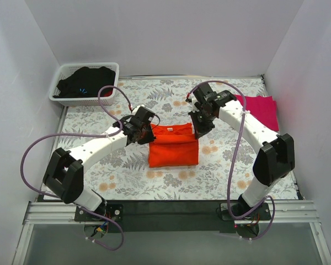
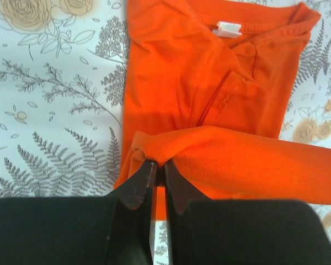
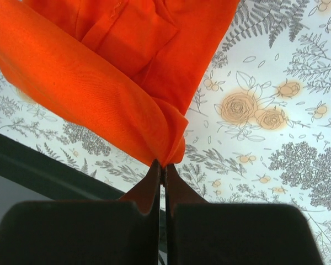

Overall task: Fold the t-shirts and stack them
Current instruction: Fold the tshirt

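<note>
Top external view: left gripper (image 1: 148, 131) and right gripper (image 1: 199, 131) each pinch a raised edge corner of the orange shirt (image 1: 174, 150); pink shirt (image 1: 260, 108) lies well apart at 2 o'clock.

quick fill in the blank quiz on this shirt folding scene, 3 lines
1. The left tool and right tool are both shut on a t-shirt coloured ___.
2. The pink t-shirt lies on the robot's ___ side.
3. The white basket holds ___ cloth.

Missing words: orange; right; black
</note>
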You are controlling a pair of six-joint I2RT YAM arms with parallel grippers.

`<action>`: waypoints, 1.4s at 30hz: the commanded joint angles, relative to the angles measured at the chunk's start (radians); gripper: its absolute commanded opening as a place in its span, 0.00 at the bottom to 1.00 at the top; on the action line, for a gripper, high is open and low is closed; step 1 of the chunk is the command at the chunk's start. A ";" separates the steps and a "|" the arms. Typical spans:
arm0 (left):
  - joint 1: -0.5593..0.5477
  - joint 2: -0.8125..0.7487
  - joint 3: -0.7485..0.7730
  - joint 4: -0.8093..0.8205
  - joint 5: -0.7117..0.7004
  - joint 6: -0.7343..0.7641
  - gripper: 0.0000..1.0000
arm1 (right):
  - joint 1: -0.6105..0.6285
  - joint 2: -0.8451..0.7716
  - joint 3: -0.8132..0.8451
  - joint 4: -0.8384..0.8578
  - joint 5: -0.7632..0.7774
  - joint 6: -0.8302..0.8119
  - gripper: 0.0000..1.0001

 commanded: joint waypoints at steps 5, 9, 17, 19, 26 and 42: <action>0.050 0.068 0.044 0.072 -0.042 0.065 0.00 | -0.035 0.061 0.029 0.069 0.027 -0.056 0.01; 0.061 0.099 0.044 0.119 -0.054 0.091 0.00 | -0.049 0.098 0.026 0.103 0.044 -0.065 0.01; 0.080 0.189 0.044 0.184 -0.077 0.112 0.01 | -0.060 0.156 0.001 0.184 0.070 -0.078 0.01; 0.083 0.205 0.036 0.199 -0.089 0.117 0.01 | -0.063 0.167 -0.011 0.216 0.082 -0.078 0.01; 0.083 0.248 0.016 0.271 -0.106 0.141 0.03 | -0.072 0.198 -0.068 0.284 0.102 -0.075 0.01; 0.080 0.078 0.010 0.282 -0.102 0.163 0.78 | -0.080 0.023 -0.102 0.360 0.125 -0.015 0.47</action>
